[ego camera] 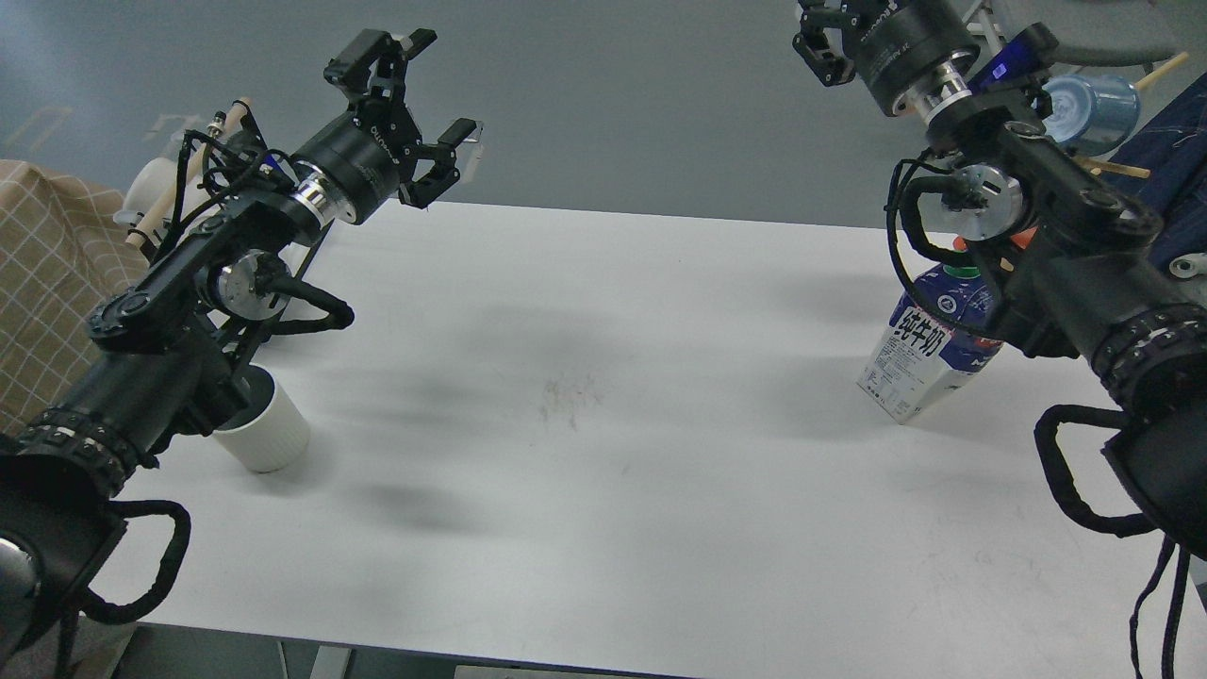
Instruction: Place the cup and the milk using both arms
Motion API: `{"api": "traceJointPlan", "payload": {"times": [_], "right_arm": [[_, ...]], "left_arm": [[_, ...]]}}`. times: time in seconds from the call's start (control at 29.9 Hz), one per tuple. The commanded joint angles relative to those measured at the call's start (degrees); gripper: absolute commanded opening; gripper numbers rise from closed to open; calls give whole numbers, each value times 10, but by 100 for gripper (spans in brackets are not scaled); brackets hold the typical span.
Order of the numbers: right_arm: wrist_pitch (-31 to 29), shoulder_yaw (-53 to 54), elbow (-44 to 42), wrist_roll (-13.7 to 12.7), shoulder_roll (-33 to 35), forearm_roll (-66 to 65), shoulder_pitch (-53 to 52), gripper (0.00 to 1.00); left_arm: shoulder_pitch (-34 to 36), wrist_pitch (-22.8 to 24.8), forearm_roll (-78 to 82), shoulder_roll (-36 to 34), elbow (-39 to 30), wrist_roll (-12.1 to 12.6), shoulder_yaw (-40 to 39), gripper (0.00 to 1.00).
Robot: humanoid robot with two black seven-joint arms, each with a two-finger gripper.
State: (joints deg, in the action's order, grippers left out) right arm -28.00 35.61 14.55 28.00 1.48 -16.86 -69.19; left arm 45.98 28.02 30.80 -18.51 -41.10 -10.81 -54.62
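Observation:
The cup (267, 432), white and ribbed with a dark inside, stands on the white table (603, 396) near its left side. My left forearm partly covers it. My left gripper (441, 90) is open and empty, raised well above and behind the cup, over the table's far left edge. The milk (917, 356) stands at the right; its dark blue top and green cap are half hidden behind my right arm. My right gripper (828, 38) is high above the far right edge, far from the carton. The frame's top cuts it off, so its jaws cannot be read.
A blue mug (1094, 108) hangs on wooden pegs at the far right, with an orange-red thing (1023, 236) peeking out behind my right arm. A white object on a wooden rack (156, 189) and a checked cloth (47, 273) lie at the left.

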Motion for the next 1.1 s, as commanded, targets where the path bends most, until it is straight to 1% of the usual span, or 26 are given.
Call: {"api": "traceJointPlan", "payload": {"times": [0.0, 0.6, 0.9, 0.97, 1.07], "right_arm": [[0, 1, 0, 0, -6, 2, 7, 100], [0, 6, -1, 0, -10, -3, 23, 100], [0, 4, -4, 0, -8, -6, 34, 100], [0, 4, -16, 0, -10, -5, 32, 100], [0, 3, -22, 0, -13, -5, 31, 100]], "left_arm": [[-3, 0, -1, 0, -3, -1, 2, 98], [-7, 0, -16, 1, -19, -2, -6, 98], [-5, 0, -25, -7, -9, 2, -3, 98], [-5, 0, -35, -9, -9, -1, -10, 98], [-6, 0, -75, -9, 6, 2, -22, 98]]}}
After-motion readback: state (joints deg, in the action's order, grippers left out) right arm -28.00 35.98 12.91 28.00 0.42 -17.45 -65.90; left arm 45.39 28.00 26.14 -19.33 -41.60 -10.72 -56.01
